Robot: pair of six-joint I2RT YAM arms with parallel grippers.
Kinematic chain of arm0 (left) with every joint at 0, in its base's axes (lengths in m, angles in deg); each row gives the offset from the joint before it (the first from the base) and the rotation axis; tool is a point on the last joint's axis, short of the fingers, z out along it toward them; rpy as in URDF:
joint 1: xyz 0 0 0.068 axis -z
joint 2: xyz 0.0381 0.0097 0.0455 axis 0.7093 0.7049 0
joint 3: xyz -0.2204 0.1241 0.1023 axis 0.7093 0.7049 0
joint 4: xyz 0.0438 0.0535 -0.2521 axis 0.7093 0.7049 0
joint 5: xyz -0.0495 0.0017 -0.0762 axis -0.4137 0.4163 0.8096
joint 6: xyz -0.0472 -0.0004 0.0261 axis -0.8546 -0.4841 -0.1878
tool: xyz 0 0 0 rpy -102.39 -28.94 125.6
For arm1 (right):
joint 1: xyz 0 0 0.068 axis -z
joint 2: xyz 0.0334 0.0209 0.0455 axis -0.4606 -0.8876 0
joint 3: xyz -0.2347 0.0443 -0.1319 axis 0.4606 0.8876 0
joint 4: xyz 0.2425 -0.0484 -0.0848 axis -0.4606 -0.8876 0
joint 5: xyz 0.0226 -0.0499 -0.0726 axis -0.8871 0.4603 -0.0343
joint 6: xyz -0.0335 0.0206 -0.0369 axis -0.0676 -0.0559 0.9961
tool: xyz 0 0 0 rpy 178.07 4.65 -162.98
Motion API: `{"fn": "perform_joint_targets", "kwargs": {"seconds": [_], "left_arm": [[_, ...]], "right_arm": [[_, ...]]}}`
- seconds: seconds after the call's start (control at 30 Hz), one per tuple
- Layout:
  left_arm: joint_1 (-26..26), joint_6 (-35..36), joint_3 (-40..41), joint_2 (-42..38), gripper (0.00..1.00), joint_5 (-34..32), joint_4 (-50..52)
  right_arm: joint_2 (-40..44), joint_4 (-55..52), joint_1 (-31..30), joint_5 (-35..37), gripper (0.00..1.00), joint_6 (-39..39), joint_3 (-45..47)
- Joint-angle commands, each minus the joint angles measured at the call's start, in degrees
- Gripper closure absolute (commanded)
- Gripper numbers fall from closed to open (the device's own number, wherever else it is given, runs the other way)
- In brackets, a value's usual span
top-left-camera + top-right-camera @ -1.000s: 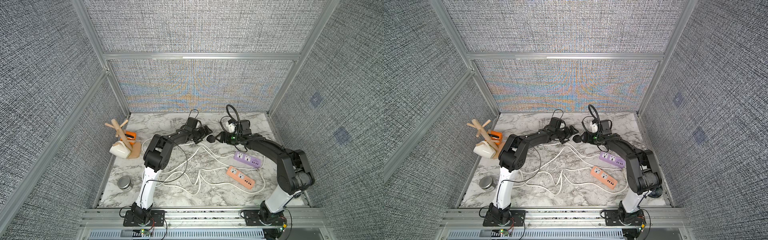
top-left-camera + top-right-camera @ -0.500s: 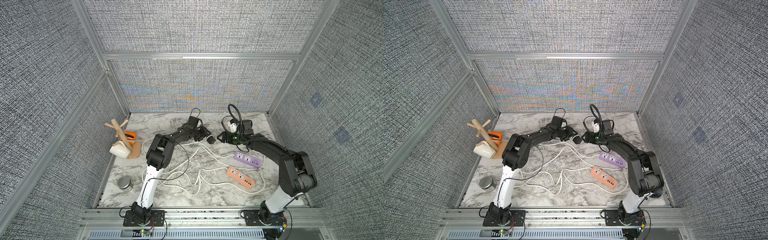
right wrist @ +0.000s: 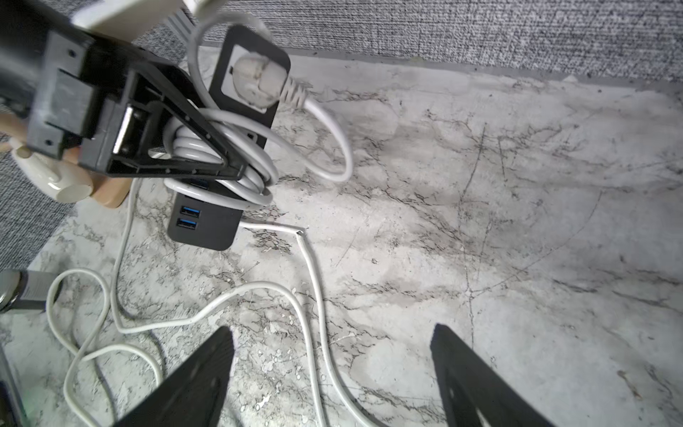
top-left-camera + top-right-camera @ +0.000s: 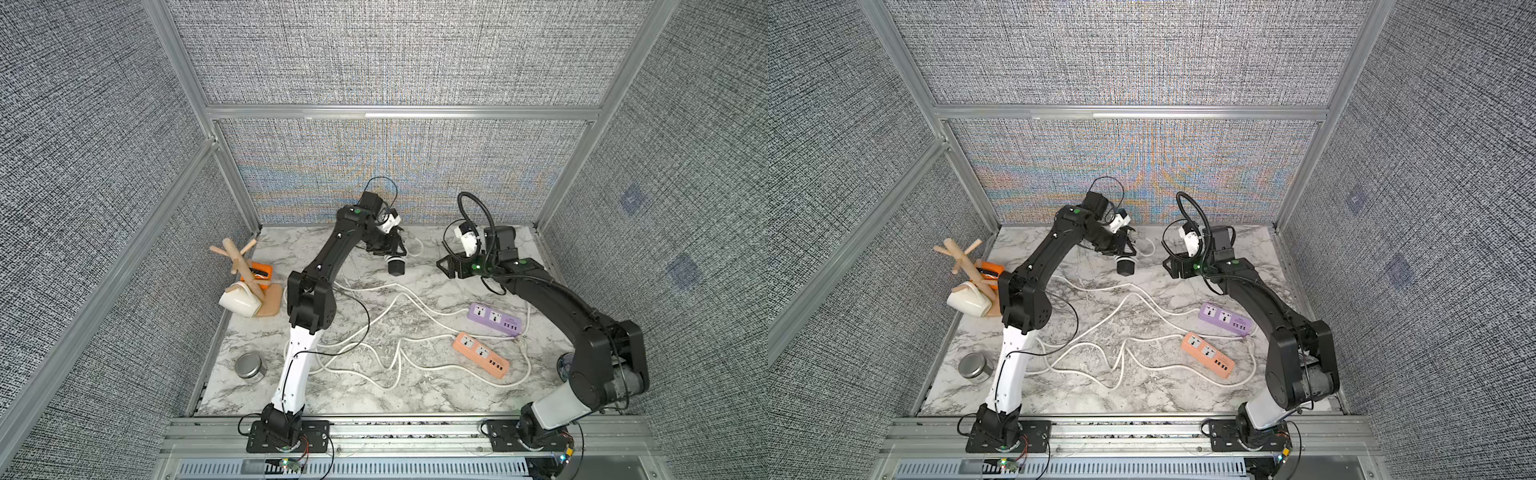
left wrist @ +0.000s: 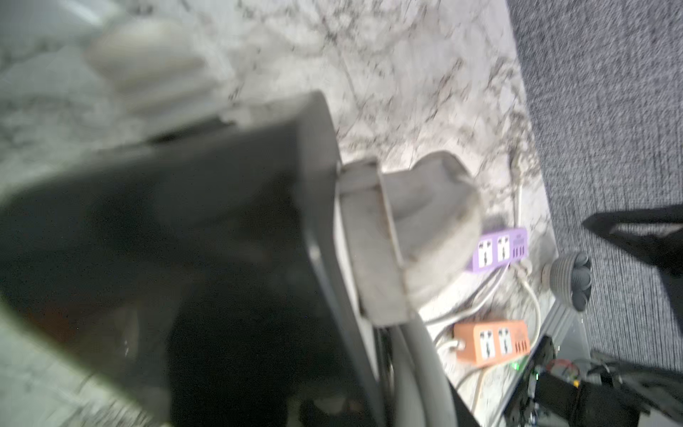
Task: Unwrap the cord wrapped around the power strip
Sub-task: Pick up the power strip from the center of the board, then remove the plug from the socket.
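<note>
In a top view the left gripper (image 4: 392,254) reaches to the back of the table (image 4: 457,401) and is clamped on the strip (image 4: 395,269). The strip hangs end-down, and whether it touches the marble cannot be told. The right gripper (image 4: 442,266) hovers near it, apart, holding nothing. A purple strip (image 4: 494,319) and an orange strip (image 4: 480,355) lie nearer the front. No writing is readable here.

The left wrist view is blurred. A dark mass fills it, with the plug (image 5: 432,222) pale at its edge. Socket faces show on the two coloured strips, but no brand or print can be read.

In the right wrist view the cord (image 3: 236,173) is wound in several turns round the strip's middle. One left finger (image 3: 199,127) lies straight across those turns. The right gripper's jaws stand wide and empty, low over loose cords (image 3: 312,284) on the table. Two blue USB ports mark the strip's end, and no label is legible.

With the finger pinning the coils, a pull on the plug would likely tighten the turns or twist the strip in the grip rather than free a loop. The right gripper could also close on a loose cord instead of the plug's lead, or snag one in passing.
</note>
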Motion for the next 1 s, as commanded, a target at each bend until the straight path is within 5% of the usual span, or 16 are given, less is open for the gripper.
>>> {"fn": "perform_joint_targets", "kwargs": {"seconds": [0.0, 0.17, 0.37, 0.5, 0.97], "left_arm": [[-1.6, 12.2, 1.7, -3.9, 1.00, 5.5, 10.7], [-4.0, 14.6, 10.2, -7.8, 1.00, 9.3, 9.0], [-3.9, 17.4, 12.7, -8.4, 1.00, 11.7, 11.1], [-3.9, 17.4, 15.0, -9.3, 1.00, 11.5, 10.6], [-3.9, 16.0, 20.4, -12.9, 1.00, 8.7, 8.0]], "right_arm": [[2.2, 9.1, -1.2, -6.6, 0.18, 1.9, 3.3], [0.2, 8.2, -6.5, -3.2, 0.24, 4.0, -0.6], [-2.0, 14.3, -7.8, -9.7, 0.30, 6.4, -2.1], [-7.2, 6.5, -9.2, -9.6, 0.39, 11.2, -9.4], [-18.5, -4.2, -12.3, -4.2, 0.46, 21.6, -20.1]]}}
